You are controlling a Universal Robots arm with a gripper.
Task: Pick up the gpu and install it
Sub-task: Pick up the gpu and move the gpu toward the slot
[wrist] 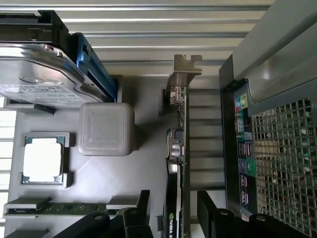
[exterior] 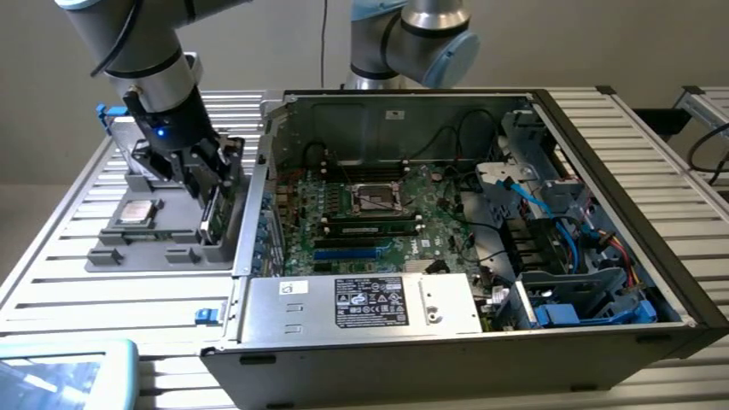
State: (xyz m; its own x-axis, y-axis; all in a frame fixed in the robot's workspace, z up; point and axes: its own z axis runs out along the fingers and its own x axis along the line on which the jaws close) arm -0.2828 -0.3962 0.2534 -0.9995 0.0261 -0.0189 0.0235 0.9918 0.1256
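I have the gripper [exterior: 212, 198] low over the grey tray [exterior: 137, 256]. Its fingers [wrist: 142, 213] are spread apart, one on each side of the graphics card [wrist: 179, 148], with a gap showing on both sides. The card stands on edge in the tray, along the side nearest the computer case [exterior: 456, 363]. The tray also holds a hard drive [wrist: 39, 74], a processor chip [wrist: 43, 159] and a memory stick [wrist: 49, 208].

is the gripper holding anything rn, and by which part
Nothing is held: the open gripper straddles the upright gpu, its fingers on either side and clear of the card's faces.
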